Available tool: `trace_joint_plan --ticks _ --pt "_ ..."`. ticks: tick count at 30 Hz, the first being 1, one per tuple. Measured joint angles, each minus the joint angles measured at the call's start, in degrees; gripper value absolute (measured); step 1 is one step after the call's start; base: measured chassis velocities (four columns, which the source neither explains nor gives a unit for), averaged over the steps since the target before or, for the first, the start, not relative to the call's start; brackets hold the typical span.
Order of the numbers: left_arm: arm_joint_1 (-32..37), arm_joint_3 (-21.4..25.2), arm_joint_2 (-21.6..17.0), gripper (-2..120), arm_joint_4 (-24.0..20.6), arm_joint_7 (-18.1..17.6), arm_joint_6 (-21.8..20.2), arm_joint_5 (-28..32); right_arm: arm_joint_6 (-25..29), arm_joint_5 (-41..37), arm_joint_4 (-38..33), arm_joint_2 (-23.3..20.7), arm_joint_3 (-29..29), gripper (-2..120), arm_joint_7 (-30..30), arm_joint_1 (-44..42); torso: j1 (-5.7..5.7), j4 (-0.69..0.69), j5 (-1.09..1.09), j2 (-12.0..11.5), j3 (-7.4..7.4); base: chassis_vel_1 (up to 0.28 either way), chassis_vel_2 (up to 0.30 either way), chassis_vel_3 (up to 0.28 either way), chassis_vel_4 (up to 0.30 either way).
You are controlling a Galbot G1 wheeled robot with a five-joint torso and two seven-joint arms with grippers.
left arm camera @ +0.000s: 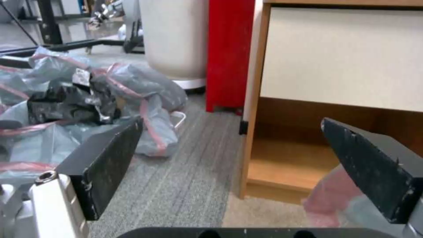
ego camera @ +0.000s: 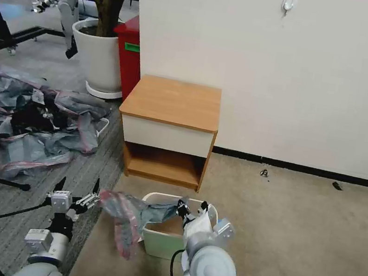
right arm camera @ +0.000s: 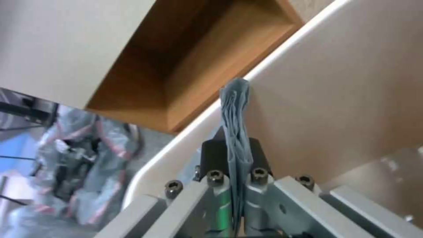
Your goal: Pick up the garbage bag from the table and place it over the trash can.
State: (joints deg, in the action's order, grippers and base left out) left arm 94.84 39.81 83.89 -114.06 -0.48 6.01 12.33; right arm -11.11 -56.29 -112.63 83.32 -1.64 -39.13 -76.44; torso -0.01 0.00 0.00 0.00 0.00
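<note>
The garbage bag [ego camera: 126, 215], crinkly grey with a pink band, hangs over the left rim of the cream trash can [ego camera: 154, 244] and stretches across its opening. My right gripper [ego camera: 191, 209] is over the can, shut on a bunched grey strip of the bag [right arm camera: 236, 125], close to the can's rim [right arm camera: 185, 138]. My left gripper [ego camera: 78, 186] is open just left of the bag, holding nothing; its black fingers [left arm camera: 105, 162] stand wide apart, and a pink part of the bag [left arm camera: 326, 198] lies beside the far one. The wooden table [ego camera: 173, 103] stands behind the can, its top bare.
A heap of grey-and-pink bags [ego camera: 31, 122] lies on the grey carpet at the left. A white plant pot [ego camera: 98, 58] and a red bin [ego camera: 129, 56] stand behind the table's left side. The wall runs behind; beige floor stretches to the right.
</note>
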Motion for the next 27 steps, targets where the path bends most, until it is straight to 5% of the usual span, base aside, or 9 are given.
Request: trace_joint_plan --ticks 8,22,27 --pt "-0.44 -0.43 -0.14 100 0.01 0.0 -0.18 0.01 -0.96 5.16 0.1 -1.81 1.43 14 0.18 -0.68 0.0 0.0 0.0 0.0 0.0 0.0 0.0 0.0 0.0" --pt "0.04 -4.06 -1.29 100 -1.47 0.05 -0.31 -1.11 -2.65 15.98 -1.72 -4.88 1.17 67 0.04 -2.56 0.0 0.0 0.0 0.0 0.0 0.0 0.0 0.0 0.0" --pt "1.39 -5.92 -4.35 100 -5.03 1.87 -1.55 1.22 -2.41 19.2 -5.14 -6.39 -1.06 87 0.2 -2.87 0.0 0.0 -0.01 0.0 0.0 0.0 0.0 0.0 0.0"
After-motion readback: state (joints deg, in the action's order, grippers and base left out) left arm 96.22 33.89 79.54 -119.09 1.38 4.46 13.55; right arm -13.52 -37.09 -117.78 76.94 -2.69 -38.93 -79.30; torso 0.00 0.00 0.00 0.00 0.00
